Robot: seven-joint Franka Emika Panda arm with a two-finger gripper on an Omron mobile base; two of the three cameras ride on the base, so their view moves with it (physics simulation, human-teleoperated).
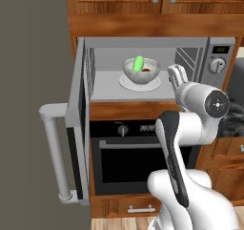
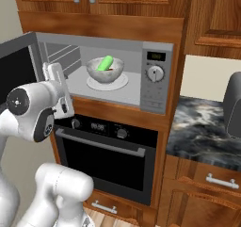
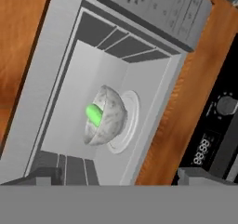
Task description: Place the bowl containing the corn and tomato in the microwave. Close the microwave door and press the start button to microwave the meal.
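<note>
Left base view: bowl [image 1: 141,72] sits inside the microwave [image 1: 157,69]; end effector [image 1: 176,75], wide and empty, is already clear of it.

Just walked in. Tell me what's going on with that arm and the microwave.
The bowl with the corn already sits on the turntable inside the microwave. The gripper is just outside the opening, jaws open and holding nothing. The microwave door stands wide open to the left, so closing it and pressing start are not yet done. The tomato is hard to make out behind the bowl's rim.
</note>
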